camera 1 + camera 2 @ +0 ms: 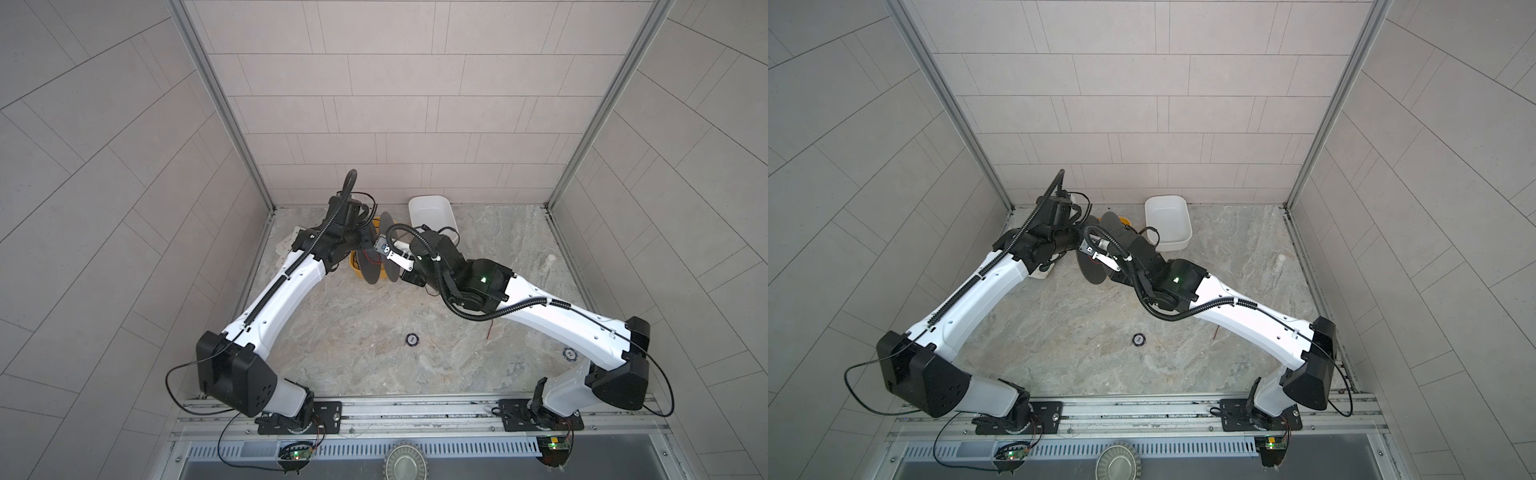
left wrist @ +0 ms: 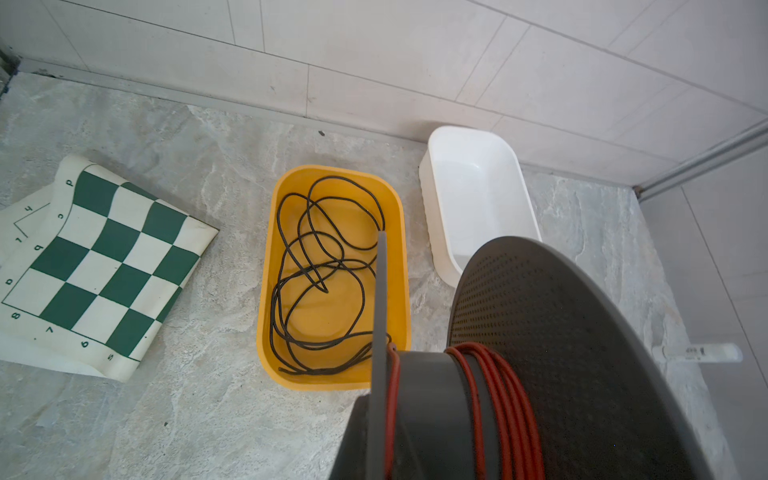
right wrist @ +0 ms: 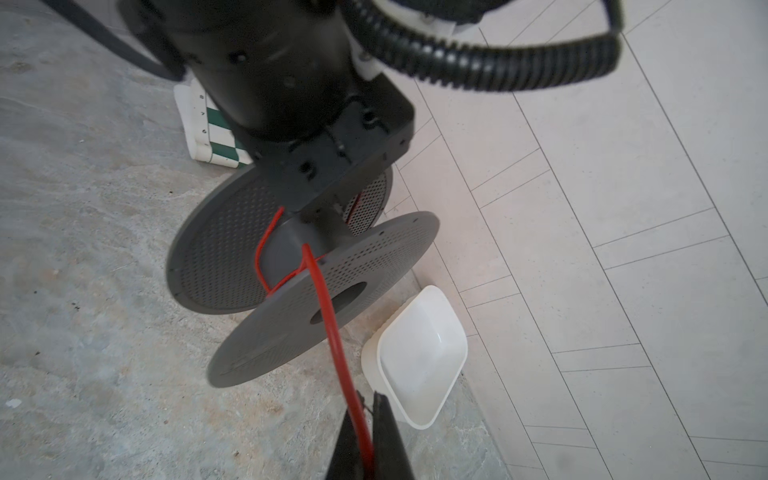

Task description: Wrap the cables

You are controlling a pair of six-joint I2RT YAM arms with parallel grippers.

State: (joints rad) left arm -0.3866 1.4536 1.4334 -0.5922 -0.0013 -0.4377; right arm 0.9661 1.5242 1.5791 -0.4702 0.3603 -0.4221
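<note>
A: Left of spool (image 3: 216, 257)?
B: Green-and-white chess mat (image 2: 104, 257), lying on desk (image 1: 353, 332). Closer to spool, yellow tray (image 2: 402, 249) containing loose black cable (image 2: 332, 264).

A: At spool itself?
B: Left pincer (image 3: 320, 195), narrow, clamped on spool, fingertips hidden. Spool tilted, held clear of desk. Red wire (image 3: 332, 332) wound in several turns round hub, one strand leading out over a flange.

A: Right of spool?
B: Right pincer (image 3: 363, 409), closed on that strand of red wire. Farther right of spool, white tub (image 3: 419, 357).
</note>
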